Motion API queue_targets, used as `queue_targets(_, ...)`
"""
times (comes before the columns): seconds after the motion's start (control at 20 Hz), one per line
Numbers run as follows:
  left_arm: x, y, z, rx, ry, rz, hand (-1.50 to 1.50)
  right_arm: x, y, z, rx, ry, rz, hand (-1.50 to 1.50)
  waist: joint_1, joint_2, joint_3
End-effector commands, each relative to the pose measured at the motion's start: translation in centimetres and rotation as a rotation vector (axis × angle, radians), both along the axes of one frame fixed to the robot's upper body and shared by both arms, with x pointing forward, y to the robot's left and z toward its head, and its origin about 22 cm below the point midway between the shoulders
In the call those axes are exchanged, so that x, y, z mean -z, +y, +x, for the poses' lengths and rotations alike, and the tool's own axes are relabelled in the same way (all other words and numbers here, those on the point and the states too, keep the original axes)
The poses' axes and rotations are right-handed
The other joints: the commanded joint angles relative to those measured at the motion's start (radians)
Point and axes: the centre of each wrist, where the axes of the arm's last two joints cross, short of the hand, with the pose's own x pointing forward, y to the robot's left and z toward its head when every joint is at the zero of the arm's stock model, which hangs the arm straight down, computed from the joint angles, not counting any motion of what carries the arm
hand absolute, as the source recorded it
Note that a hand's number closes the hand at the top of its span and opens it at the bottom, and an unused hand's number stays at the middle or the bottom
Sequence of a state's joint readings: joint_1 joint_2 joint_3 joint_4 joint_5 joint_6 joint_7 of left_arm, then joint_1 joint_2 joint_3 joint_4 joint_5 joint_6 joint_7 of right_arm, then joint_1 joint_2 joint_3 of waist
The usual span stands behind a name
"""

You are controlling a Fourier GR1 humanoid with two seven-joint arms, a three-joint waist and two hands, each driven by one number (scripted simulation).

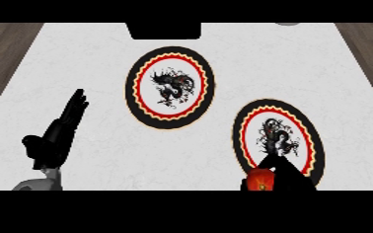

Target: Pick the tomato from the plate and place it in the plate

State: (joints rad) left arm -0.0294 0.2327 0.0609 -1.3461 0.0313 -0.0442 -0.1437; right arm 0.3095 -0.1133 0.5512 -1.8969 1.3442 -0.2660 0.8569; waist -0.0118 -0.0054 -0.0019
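1. My right hand (291,175) is curled round the tomato (258,181) at the near edge of the near plate (275,102), on the right. My fingers hide part of the fruit, so it may sit shallow and slip as I lift.
2. The far plate (132,89) lies to the left and farther off; a low carry could clip either rim.
3. My left hand (55,138) rests open at the left, clear of that path.

Tomato (260,181) in right robot hand (290,175)

Glossy red tomato (258,181), matt white counter (87,59), wood-grain floor (16,34).
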Motion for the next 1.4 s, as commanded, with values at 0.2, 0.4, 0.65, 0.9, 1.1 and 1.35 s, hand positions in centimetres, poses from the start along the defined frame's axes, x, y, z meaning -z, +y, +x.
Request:
queue_targets(0.2, 0.4, -0.4, -0.8, 0.003, 0.011, -0.007, 0.0, -7.5, 3.3, -2.1, 0.003, -0.23, -0.068, 1.5, 0.011, 0.002, 0.001)
queue_targets(0.4, -1.0, -0.5, 1.1, 0.013, -0.008, 0.013, 0.0, -9.2, 5.2, -1.6, -0.029, -0.366, -0.095, 1.5, 0.012, 0.004, 0.001)
queue_targets(0.65, -0.2, -0.5, 1.4, 0.003, -0.011, 0.017, 0.0, -11.1, 7.5, -0.8, -0.083, -0.368, -0.09, 1.5, 0.014, 0.005, 0.001)
queue_targets(0.9, 0.2, -0.8, -1.1, 0.022, -0.003, 0.001, 0.0, -12.8, 8.1, 4.9, -0.078, -0.376, -0.056, 1.5, 0.029, 0.006, 0.001)
queue_targets(1.1, -0.2, -1.7, 0.7, 0.035, -0.005, -0.014, 0.0, -12.3, 10.2, 8.5, -0.13, -0.316, -0.022, 1.5, 0.031, 0.008, 0.001)
queue_targets(1.35, -1.0, -0.8, 1.7, 0.029, 0.005, 0.009, 0.0, -11.8, 12.5, 11.7, -0.177, -0.285, 0.027, 1.5, 0.038, 0.009, 0.002)
